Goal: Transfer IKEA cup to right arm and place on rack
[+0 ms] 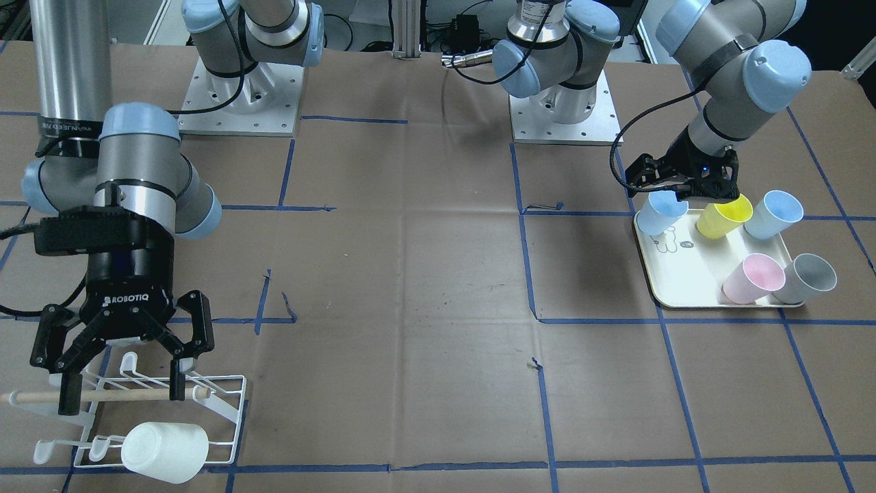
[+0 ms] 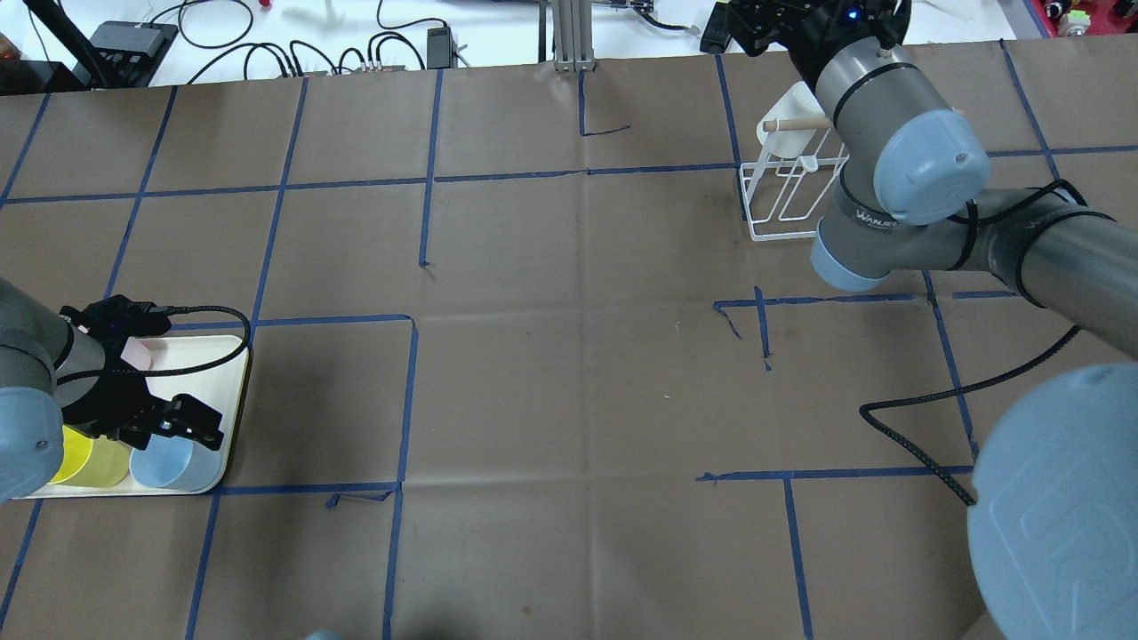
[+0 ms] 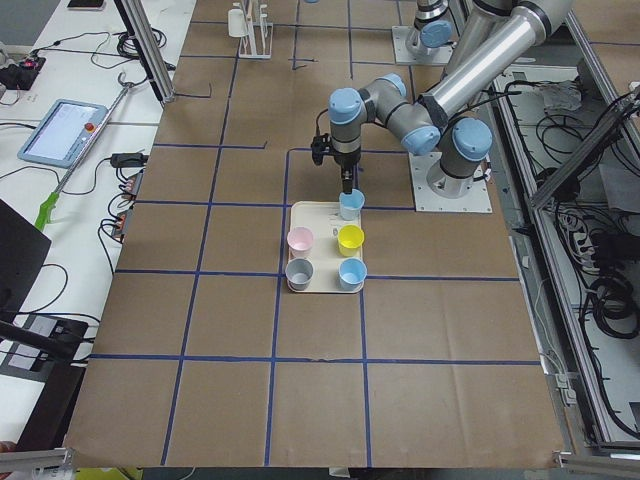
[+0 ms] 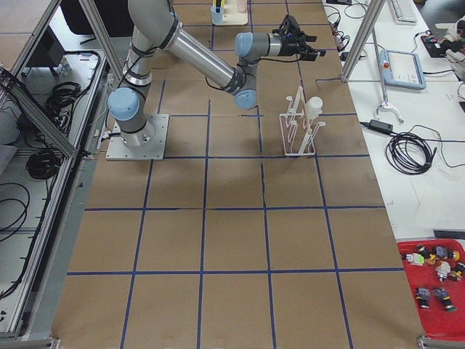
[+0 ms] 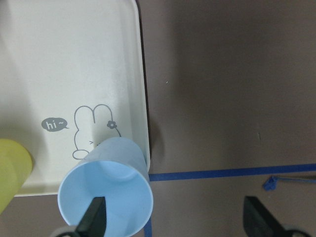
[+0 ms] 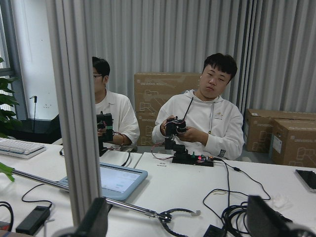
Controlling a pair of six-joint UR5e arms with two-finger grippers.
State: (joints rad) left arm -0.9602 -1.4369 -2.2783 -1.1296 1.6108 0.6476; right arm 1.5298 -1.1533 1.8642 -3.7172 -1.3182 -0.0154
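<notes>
Now my left gripper (image 5: 175,219) is spread above the light-blue cup (image 5: 106,192); my right gripper (image 1: 123,394) hangs spread above the rack (image 1: 226,411).

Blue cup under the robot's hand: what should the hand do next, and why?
Probably lower the left gripper onto the blue cup's wall, then shut it: the jaws are open, with one finger above the cup's mouth and the other above the outside of its wall.
</notes>
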